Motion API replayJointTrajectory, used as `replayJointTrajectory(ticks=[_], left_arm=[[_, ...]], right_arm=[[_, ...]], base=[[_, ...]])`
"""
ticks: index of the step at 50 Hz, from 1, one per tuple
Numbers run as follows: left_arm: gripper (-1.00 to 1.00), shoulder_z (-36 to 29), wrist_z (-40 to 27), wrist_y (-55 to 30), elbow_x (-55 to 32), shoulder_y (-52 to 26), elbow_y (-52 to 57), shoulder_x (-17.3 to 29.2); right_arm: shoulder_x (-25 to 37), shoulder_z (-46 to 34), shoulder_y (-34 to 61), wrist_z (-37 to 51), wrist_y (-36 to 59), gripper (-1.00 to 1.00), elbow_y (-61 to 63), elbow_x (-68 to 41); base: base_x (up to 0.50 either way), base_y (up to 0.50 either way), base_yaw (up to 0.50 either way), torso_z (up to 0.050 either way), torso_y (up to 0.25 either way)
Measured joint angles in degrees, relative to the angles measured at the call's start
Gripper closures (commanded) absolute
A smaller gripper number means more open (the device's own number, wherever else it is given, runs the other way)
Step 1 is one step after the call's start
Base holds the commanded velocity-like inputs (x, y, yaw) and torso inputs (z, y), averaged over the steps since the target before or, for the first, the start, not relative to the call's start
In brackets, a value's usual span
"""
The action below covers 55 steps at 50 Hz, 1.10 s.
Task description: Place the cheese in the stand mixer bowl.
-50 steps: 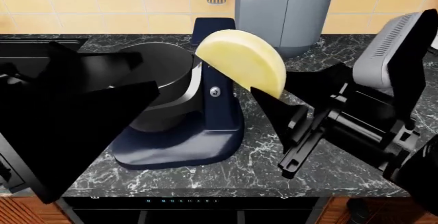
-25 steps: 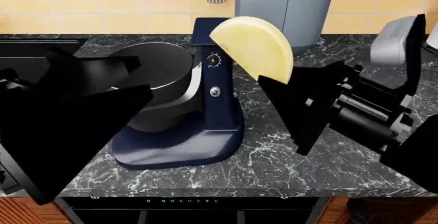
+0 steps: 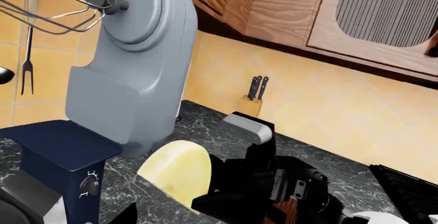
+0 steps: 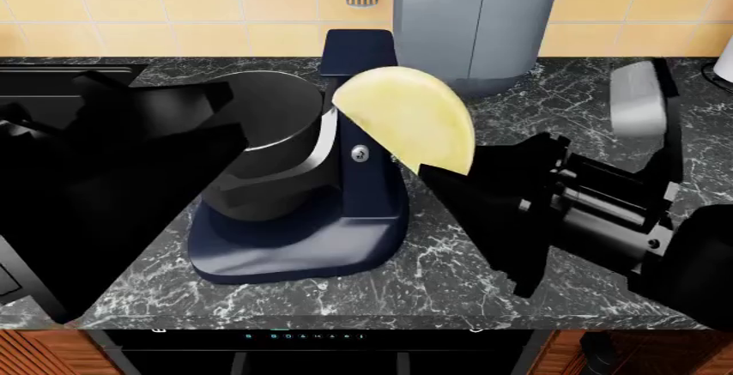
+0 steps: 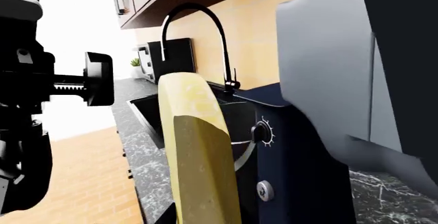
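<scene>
Pinching the cheese [image 4: 407, 116] by its lower cut end, the right pincer [image 4: 487, 186] holds the wedge up in the air, rind uppermost — high enough, I judge, to clear the rim it must cross. Whether the left pincer [image 4: 172, 130], near the bowl's other side, is spread or pressed together I cannot tell. Beyond the cheese stands the navy mixer [image 4: 360, 109] on the countertop [image 4: 458, 272]; its stand mixer bowl [image 4: 269, 148] sits just left of the wedge — not yet under it. Farthest back rises the grey appliance [image 4: 475, 15].

At frame centre the right gripper [image 4: 441, 165] clamps the cheese [image 4: 407, 119] aloft — beside the stand mixer bowl [image 4: 266, 148], centre-left.
</scene>
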<state>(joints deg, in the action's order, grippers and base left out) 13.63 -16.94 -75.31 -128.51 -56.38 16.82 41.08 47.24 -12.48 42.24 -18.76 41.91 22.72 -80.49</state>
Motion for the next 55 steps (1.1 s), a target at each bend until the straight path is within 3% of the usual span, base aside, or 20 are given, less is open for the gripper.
replayJointTrajectory(ticks=[55], left_arm=[[-1.00,0.31,13.37,-4.80,15.68,0.53,-4.17,-6.90]], right_arm=[[0.34,3.48,-5.81,-6.74,-5.06,1.00,4.02,-2.08]], base=[[0.00,0.00,0.00,0.000,0.000]])
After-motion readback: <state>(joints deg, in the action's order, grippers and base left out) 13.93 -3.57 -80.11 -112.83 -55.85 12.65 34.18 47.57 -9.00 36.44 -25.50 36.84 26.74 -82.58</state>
